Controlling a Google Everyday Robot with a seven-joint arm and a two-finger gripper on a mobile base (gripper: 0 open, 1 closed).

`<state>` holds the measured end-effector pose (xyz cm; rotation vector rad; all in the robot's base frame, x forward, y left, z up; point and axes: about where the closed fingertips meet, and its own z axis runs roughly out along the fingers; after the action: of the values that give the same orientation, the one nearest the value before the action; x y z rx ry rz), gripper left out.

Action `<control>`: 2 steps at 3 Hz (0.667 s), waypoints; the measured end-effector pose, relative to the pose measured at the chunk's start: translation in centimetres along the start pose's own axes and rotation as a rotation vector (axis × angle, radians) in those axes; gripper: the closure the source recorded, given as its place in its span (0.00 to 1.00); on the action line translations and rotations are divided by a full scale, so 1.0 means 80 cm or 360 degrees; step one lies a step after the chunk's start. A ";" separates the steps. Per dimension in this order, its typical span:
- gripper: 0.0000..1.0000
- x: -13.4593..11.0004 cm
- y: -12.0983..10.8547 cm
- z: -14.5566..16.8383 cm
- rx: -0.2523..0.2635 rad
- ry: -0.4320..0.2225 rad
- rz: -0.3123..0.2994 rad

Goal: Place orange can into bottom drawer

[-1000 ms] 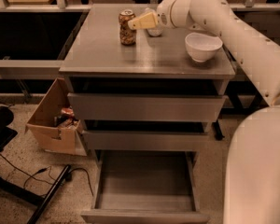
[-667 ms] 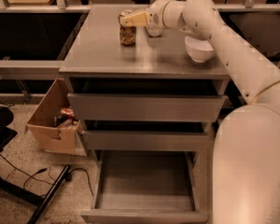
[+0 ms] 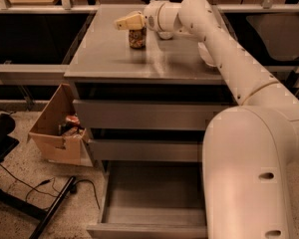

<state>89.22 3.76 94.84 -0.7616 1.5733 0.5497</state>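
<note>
The orange can (image 3: pixel 137 38) stands upright on the grey cabinet top (image 3: pixel 104 59), towards the back middle. My gripper (image 3: pixel 125 22) is at the end of the white arm (image 3: pixel 214 39) that reaches in from the right. It hovers right over the can's top and points left. The bottom drawer (image 3: pixel 152 200) is pulled out below, showing its bare flat grey floor. The two drawers above it (image 3: pixel 139 116) are pushed in.
A white bowl (image 3: pixel 207 55) sits on the cabinet top at the right, mostly hidden behind my arm. An open cardboard box (image 3: pixel 57 133) with items inside stands on the floor left of the cabinet. Black cables (image 3: pixel 45 193) lie on the floor at the left.
My gripper has swung left from the bowl side to over the can's top. The can has not moved.
</note>
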 end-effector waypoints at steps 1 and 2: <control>0.18 0.043 -0.001 0.016 -0.0008 0.0090 0.0069; 0.42 0.045 -0.001 0.016 -0.0007 0.0092 0.0073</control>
<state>90.04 4.07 91.14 -0.7521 1.6470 0.5691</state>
